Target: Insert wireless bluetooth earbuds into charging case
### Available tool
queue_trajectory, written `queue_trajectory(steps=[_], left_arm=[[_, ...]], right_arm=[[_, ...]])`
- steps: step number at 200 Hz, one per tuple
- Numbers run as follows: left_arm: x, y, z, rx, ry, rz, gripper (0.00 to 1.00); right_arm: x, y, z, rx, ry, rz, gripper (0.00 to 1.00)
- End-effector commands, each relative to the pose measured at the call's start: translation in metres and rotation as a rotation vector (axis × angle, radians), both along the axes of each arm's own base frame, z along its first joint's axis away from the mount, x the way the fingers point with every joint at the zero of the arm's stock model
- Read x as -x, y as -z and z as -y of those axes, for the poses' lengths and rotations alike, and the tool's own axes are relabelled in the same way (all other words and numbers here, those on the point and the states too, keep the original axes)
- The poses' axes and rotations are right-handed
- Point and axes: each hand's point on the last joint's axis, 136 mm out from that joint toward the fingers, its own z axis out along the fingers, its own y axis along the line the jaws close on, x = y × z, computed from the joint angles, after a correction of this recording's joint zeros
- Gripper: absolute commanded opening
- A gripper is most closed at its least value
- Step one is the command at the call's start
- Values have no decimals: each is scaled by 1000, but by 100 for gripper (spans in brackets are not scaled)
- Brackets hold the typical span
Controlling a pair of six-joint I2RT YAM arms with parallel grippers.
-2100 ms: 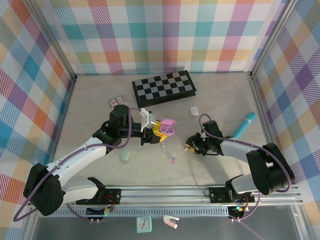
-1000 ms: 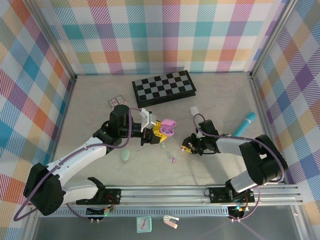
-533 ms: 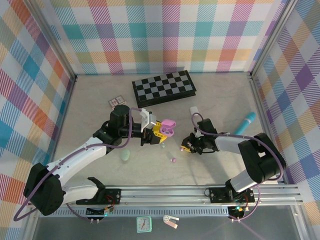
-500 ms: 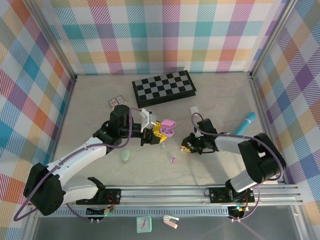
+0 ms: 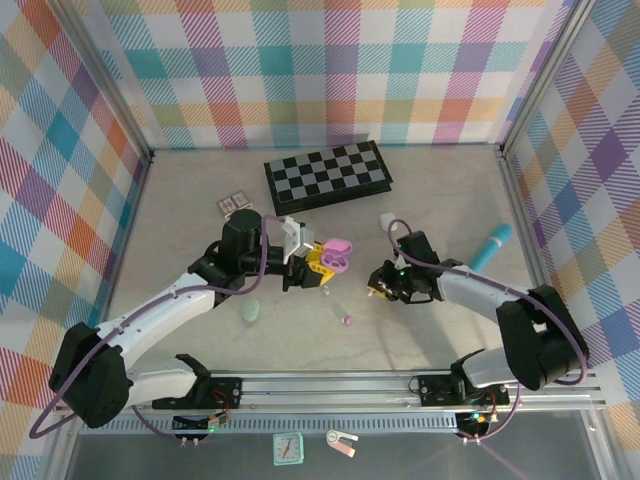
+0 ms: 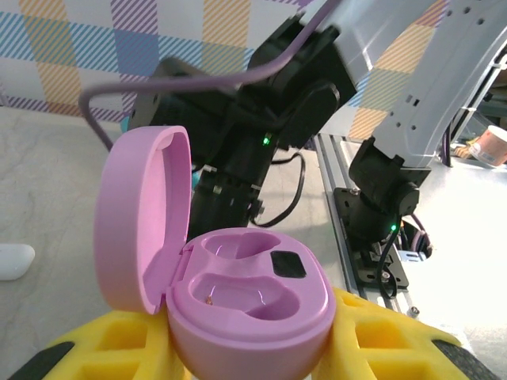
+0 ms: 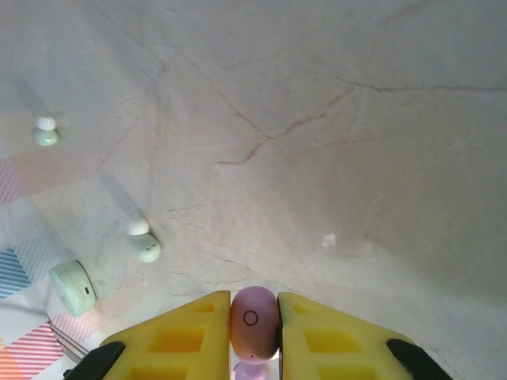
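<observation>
While the lilac earbud [image 7: 253,323] is pinched in the right gripper [image 5: 379,289] just right of the open case [image 6: 253,297], itself clamped in the left gripper [image 5: 316,264] over the table [image 5: 190,230], the earbud should be carried left, lined up over an empty well [image 6: 238,294] and seated squarely before it is released.

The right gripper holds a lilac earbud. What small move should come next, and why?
Probably carry the small lilac plastic earbud leftward to above the open lilac pebble-shaped charging case. The right gripper is shut on the earbud, the left gripper holds the case with its lid up, and both wells look empty.
</observation>
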Motion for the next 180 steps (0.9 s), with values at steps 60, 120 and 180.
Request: queue_trajectory(steps=[60,120,180], left_arm=[[-34,22,6,2,-52,6,22],[-51,43,9,-20,-82,-40,21],[-54,43,8,-16,-78,-57,21]], right_arm=[[-8,-76,-1,42,-103,200,22],[-8,-130,-16,-54,-184,370,23],[-1,-177,-28,-150,-273,576,22]])
